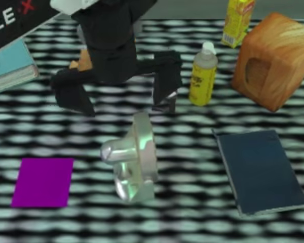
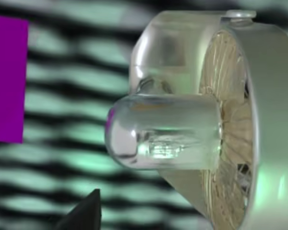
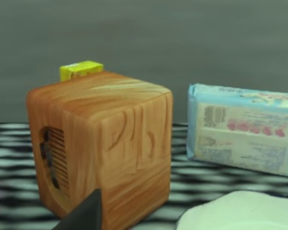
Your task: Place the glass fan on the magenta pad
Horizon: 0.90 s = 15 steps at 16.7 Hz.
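The glass fan (image 1: 134, 157) stands on the striped table (image 1: 192, 223) a little left of its middle, with its round disc ring edge-on to the top view, its rounded hub pointing toward the table's left and its oval base toward the near edge. The left wrist view shows the same fan (image 2: 206, 124) close up: the clear hub sticks out from the ring, and pale ribs show inside the disc. The magenta pad (image 1: 43, 182) lies flat on the table to the fan's left, apart from it, with bare striped cloth between the two; in the left wrist view the pad (image 2: 7, 79) shows as a purple strip beyond the hub.

The left gripper (image 1: 124, 101) hangs just behind the fan, toward the far side of the table, its two dark fingers spread wide and holding nothing; the fan is not between them. A dark fingertip (image 2: 84, 213) shows at the edge of the left wrist view.

To the fan's right lies a dark blue book (image 1: 261, 169). Farther back stand a yellow bottle (image 1: 202, 76), a wooden box (image 1: 273, 61) and a yellow carton (image 1: 238, 20). A light blue book (image 1: 7, 68) lies at the far left.

The right arm is out of the top view; of its gripper only one dark fingertip (image 3: 84, 213) shows in the right wrist view, so whether it is open or closed I cannot tell. That view faces the wooden box (image 3: 101, 148), with a pale blue packet (image 3: 242, 129) beside it
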### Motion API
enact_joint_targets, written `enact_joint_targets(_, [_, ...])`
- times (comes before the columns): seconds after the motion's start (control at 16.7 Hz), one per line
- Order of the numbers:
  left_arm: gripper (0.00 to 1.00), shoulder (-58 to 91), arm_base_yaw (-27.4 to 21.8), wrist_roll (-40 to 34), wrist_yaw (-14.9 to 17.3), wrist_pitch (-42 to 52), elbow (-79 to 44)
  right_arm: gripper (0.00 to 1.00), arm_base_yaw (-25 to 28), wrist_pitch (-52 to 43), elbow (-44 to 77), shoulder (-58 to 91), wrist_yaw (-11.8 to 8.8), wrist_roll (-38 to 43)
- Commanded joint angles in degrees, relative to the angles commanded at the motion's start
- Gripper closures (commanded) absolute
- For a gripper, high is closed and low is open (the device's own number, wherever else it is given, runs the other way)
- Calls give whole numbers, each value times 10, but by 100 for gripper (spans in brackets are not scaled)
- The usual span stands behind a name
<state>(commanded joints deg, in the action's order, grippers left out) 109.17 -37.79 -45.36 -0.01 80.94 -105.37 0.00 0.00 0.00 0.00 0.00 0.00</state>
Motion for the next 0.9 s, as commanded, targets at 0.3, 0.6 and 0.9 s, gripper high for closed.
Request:
enact_joint_targets(0.3, [0,76,-27,-32,0,55,-79,0,0,0,0,0,0,0])
enact_joint_targets(0.6, [0,75,-25,-31,1,52,-76,0,0,0,0,0,0,0])
enact_joint_targets(0.9, [0,69,-25,-30,0,-17,0,0,0,0,0,0,0,0])
